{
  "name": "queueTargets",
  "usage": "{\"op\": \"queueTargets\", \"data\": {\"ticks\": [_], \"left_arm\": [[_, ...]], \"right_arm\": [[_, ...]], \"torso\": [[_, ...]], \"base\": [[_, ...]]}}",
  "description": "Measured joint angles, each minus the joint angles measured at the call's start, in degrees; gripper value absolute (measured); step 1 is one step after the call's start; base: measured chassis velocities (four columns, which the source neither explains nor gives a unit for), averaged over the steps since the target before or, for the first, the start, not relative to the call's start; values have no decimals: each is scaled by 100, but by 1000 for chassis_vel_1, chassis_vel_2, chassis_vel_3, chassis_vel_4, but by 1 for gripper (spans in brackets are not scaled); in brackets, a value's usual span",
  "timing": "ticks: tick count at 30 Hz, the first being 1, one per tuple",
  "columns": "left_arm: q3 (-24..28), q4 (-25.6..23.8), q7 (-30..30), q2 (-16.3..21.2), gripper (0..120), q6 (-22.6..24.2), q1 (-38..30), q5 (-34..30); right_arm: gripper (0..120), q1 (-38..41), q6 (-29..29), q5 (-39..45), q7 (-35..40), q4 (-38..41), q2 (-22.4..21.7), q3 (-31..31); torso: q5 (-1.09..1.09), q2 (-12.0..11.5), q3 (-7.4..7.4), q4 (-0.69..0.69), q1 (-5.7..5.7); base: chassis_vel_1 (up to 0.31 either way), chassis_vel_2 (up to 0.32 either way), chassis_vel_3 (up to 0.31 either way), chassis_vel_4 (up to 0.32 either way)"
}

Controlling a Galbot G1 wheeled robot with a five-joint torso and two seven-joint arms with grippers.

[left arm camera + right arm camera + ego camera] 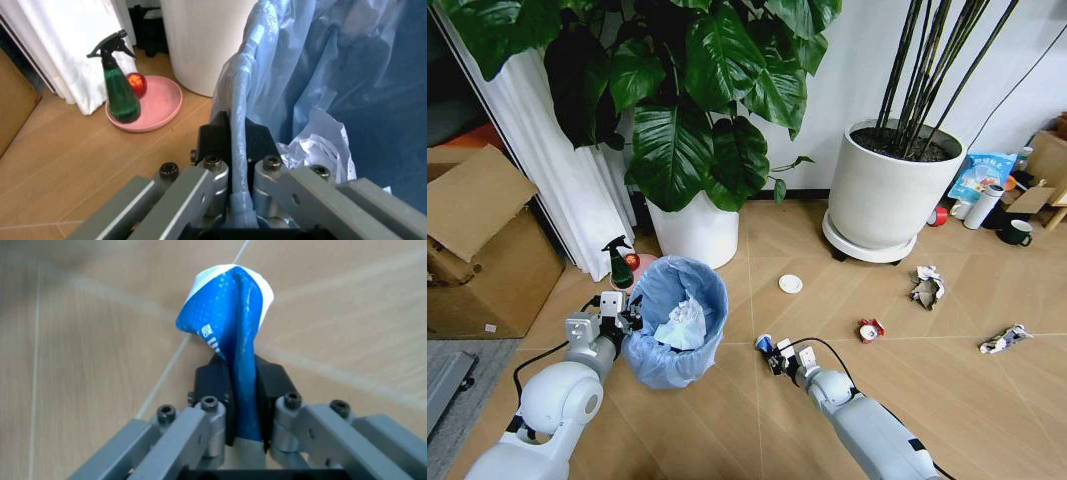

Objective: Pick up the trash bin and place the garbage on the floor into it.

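The trash bin [677,320], lined with a crinkly light-blue bag, is held at its rim [239,125] by my left gripper [630,318], which is shut on it; white paper [313,150] lies inside. My right gripper [772,357] is shut on a crushed blue-white wrapper [230,315], [763,343], held just above the floor [757,420] to the right of the bin. More garbage lies on the floor: a white disc [791,284], a red can [869,329], a crumpled wrapper [927,286] and another wrapper [1004,340].
Two big white plant pots [695,230], [887,195] stand behind. A green spray bottle [120,85] and a pink dish [157,107] sit left of the bin. A cardboard box [477,250] stands at far left, with clutter [997,205] at far right.
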Motion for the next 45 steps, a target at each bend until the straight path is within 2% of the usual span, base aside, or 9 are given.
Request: {"op": "queueTargets", "data": {"ticks": [5,14,15,18,23,29,36,44,45], "left_arm": [[12,-24,2,-7,0,1,10,7],[84,-16,4,-5,0,16,10,44],[84,-16,4,-5,0,16,10,44],[155,61,4,3,0,41,-45,82],[259,200,6,6,0,94,-178,88],[350,317,5,-12,0,162,-320,69],[362,336,-32,-10,0,251,-354,36],[285,293,-127,-3,0,388,-348,-29],[285,293,-127,-3,0,388,-348,-29]], "right_arm": [[3,-136,-60,284,221,687,-157,283],[3,-247,-382,880,673,2711,-820,608],[3,-247,-382,880,673,2711,-820,608],[3,-18,-695,1394,946,3812,-1241,412],[3,439,-1024,2093,1209,4633,-1504,-152],[3,931,-1154,2564,1398,4920,-1399,-1010],[6,1252,-1247,2641,1424,4770,-1145,-1653],[38,1329,-1334,2573,1441,4568,-1046,-1995],[38,1329,-1334,2573,1441,4568,-1046,-1995]], "torso": [[0,0,0,0,0],[-1,0,-1,-1,0],[-1,0,-1,-1,0],[-3,1,-1,0,0],[-4,1,-1,0,0],[-2,1,-1,1,0],[-2,1,0,1,0],[-2,1,-1,0,0],[-2,1,-1,0,0]], "base": [[0,0,0,0],[0,0,0,0],[0,0,0,0],[0,0,0,0],[0,0,0,0],[0,0,0,0],[0,0,0,0],[0,0,0,0],[0,0,0,0]]}}
